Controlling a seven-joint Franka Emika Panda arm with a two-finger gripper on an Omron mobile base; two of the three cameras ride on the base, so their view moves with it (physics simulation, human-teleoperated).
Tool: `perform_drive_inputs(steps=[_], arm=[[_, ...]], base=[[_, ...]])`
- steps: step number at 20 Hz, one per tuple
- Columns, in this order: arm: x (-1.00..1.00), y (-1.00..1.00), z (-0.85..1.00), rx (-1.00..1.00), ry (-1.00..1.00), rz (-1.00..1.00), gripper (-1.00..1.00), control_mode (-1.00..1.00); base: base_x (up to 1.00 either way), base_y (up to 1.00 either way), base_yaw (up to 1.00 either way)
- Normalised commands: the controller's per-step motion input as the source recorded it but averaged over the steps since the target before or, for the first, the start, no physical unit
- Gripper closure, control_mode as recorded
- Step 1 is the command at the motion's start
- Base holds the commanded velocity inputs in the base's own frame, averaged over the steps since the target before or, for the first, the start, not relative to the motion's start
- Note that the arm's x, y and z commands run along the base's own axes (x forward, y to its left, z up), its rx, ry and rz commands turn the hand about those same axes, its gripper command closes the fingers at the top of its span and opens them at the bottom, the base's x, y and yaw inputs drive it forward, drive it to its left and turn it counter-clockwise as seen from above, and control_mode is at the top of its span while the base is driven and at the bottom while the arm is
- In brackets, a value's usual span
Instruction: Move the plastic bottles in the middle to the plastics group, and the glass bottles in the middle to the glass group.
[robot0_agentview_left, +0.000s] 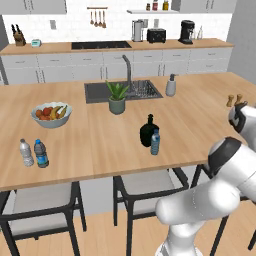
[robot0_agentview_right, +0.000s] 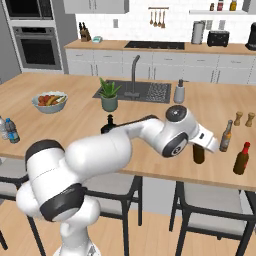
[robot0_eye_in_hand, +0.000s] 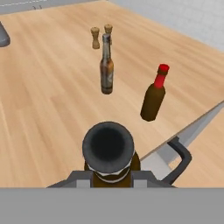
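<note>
Gripper (robot0_eye_in_hand: 110, 181) is clamped tight on the beer bottle (robot0_eye_in_hand: 108, 151) by its neck, keeping it upright for setting down; the grey-brown bottle (robot0_eye_in_hand: 106, 65) waits just ahead; flask (robot0_agentview_left: 147, 131) and water bottle (robot0_agentview_left: 155, 142) sit far behind.

Matt wooden counter (robot0_eye_in_hand: 48, 87); glossy dark-brown glass beer bottle (robot0_eye_in_hand: 108, 151).

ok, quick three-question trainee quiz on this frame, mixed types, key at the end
1. True or false: the gripper is shut on the brown beer bottle.
2. What stands right beside the black flask? A) fruit bowl B) pale-blue water bottle C) wooden shakers
3. How many bottles make up the plastics group?

Key: 1 true; 2 B; 3 two.
</note>
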Motion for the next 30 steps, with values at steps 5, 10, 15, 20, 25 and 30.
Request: perform_drive_inputs(steps=[5,10,15,20,25,30], arm=[[0.17,-0.02,-0.01,0.00,0.00,0.00,1.00,-1.00],[0.31,-0.11,0.00,0.00,0.00,0.00,1.00,-1.00],[0.07,-0.24,0.00,0.00,0.00,0.00,1.00,-1.00],[0.06,-0.22,0.00,0.00,0.00,0.00,1.00,-1.00],[0.14,-0.05,-0.16,0.00,0.00,0.00,1.00,-1.00],[0.15,-0.03,-0.45,0.00,0.00,0.00,1.00,-1.00]], base=[[0.00,0.00,0.00],[0.00,0.00,0.00],[0.00,0.00,0.00],[0.00,0.00,0.00],[0.00,0.00,0.00],[0.00,0.00,0.00]])
